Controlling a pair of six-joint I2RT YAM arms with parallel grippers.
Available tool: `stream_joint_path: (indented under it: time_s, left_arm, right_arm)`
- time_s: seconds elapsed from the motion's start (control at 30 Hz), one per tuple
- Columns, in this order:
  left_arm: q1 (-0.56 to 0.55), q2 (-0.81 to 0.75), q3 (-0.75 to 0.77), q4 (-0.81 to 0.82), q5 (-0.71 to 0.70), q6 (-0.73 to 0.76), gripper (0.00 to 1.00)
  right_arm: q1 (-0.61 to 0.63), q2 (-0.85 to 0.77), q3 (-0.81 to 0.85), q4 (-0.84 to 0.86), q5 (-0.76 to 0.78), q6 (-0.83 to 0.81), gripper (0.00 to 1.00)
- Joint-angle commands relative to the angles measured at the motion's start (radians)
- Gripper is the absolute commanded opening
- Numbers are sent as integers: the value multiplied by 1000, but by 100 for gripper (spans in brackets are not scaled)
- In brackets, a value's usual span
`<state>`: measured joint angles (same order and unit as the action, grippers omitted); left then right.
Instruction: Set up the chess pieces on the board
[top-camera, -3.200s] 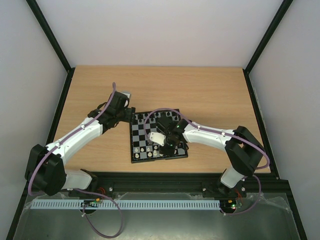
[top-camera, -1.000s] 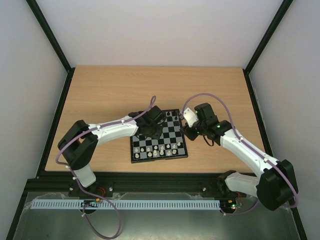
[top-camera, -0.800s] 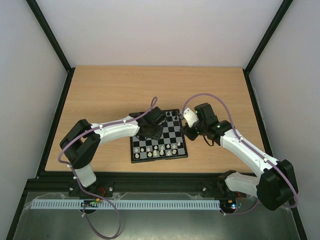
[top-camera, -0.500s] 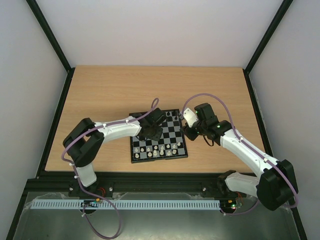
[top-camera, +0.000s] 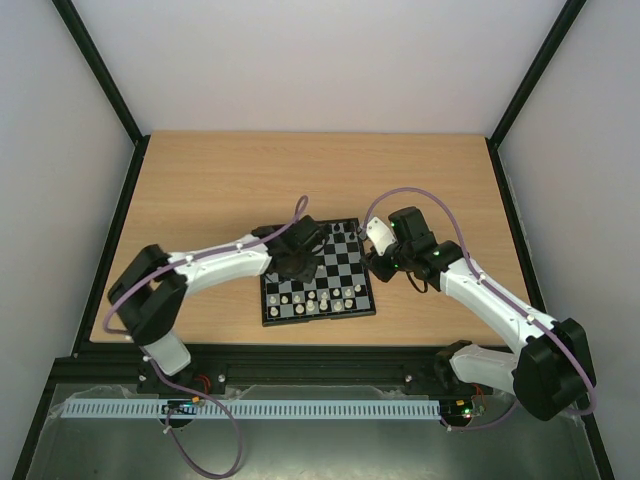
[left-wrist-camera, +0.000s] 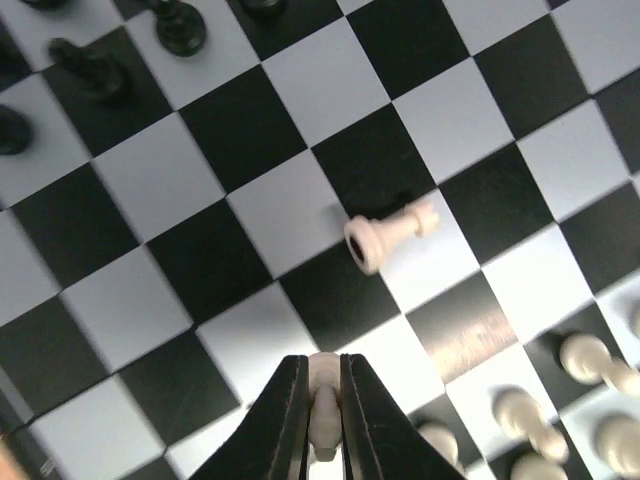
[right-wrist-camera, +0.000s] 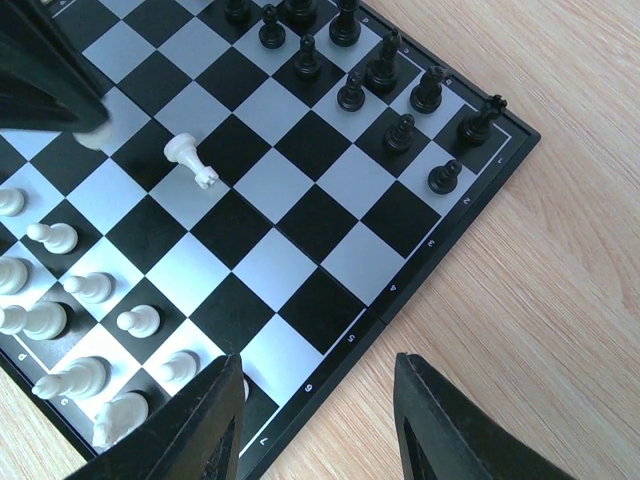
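Slowly, the white pieces (right-wrist-camera: 90, 287) are filling the two rows along the near edge of the board (top-camera: 346, 268), though some squares there are showing bare. A little farther in, over the board's left side, the left gripper (left-wrist-camera: 322, 365) is clenching a small cream piece (left-wrist-camera: 322, 398) between its fingers, holding it above the squares. At the board's right edge, the right gripper (right-wrist-camera: 315, 365) is hovering with its jaws spread wide, carrying nothing. Toward the board's middle, a tipped piece (left-wrist-camera: 390, 232) is lying on its side, apart from every other piece. Along the board's far edge, the black pieces (right-wrist-camera: 390, 70) are standing in two rough ranks.

The step in hand appears to be setting the held piece on an open home square among the white rows. Doing it well is calling for a slow, straight descent with the piece upright and centred over its square. The fingers should be turned so that opening them is not brushing the neighbours, and they should be letting go only once the base is resting flat on the board. The tipped piece is probably needing to be stood up after that.
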<state>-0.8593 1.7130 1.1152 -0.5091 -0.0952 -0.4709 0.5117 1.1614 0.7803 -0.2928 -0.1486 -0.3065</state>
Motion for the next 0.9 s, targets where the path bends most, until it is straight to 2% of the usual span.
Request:
stream_joint_path:
  time_s: [0.0, 0.17, 0.37, 0.87]
  left_arm:
    - [-11, -158, -53, -96, 4, 9, 8]
    - [-88, -268, -105, -167, 65, 40, 8]
    - [-177, -293, -119, -271, 5, -14, 7]
    - [-181, -276, -202, -214, 10, -42, 4]
  right_arm:
    - [-2, 12, -13, -12, -1, -8, 42]
    - [-2, 14, -13, -12, 0, -11, 43]
    - [-2, 22, -13, -14, 1, -11, 43]
    - [-3, 41, -13, -18, -2, -13, 42]
